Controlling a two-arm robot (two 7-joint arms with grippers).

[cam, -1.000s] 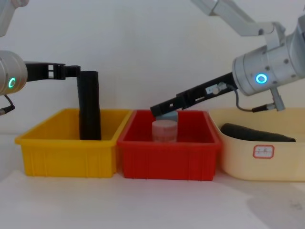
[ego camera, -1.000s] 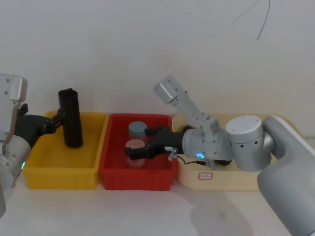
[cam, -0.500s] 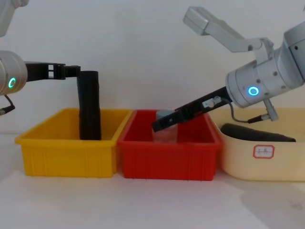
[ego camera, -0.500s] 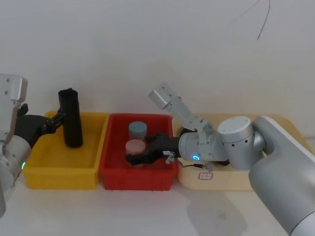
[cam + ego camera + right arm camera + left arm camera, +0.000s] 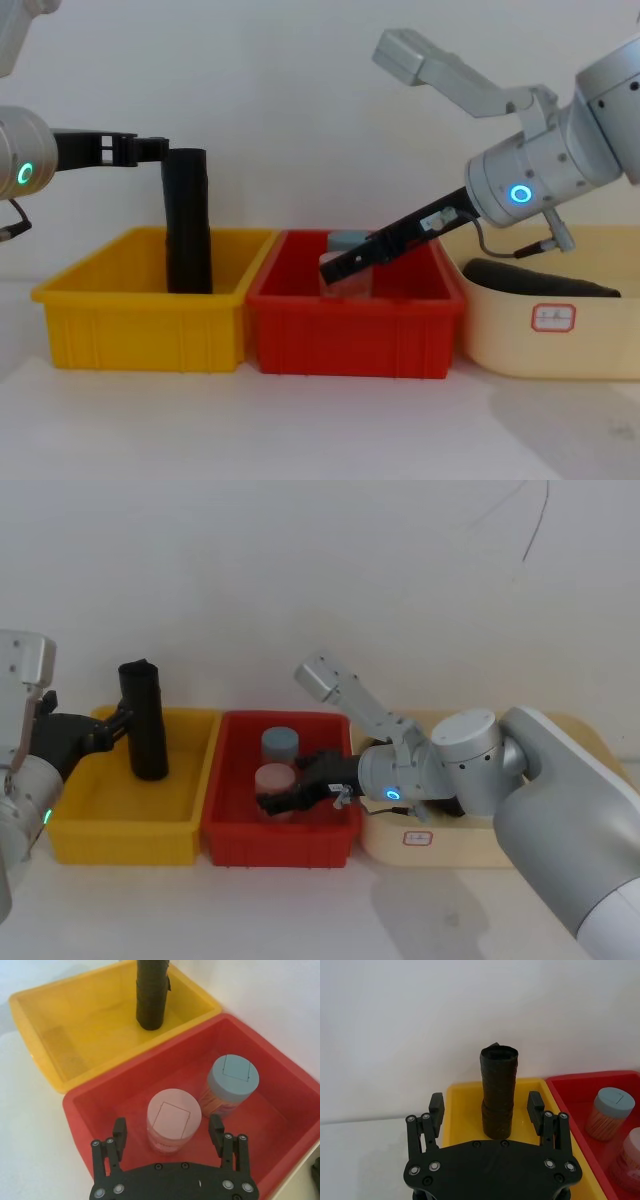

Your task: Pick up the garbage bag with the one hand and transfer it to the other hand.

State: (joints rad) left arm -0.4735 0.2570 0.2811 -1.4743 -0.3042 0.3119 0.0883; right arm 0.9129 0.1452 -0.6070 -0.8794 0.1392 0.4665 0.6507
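The garbage bag, a matte black roll, stands upright at the back of the yellow bin. My left gripper, on the green-ringed arm, is open near the roll's top. In the left wrist view the roll stands between and just beyond the spread fingertips. My right gripper, on the blue-ringed arm, slants down into the red bin. It is open, with its fingers on either side of a pink-lidded jar.
A blue-lidded jar stands behind the pink one in the red bin. A cream tray to the right holds a dark object lying flat. The three containers stand side by side against a white wall.
My right arm has dropped and swung its gripper lower into the red bin, closer around the pink-lidded jar. The left gripper and the roll have not moved.
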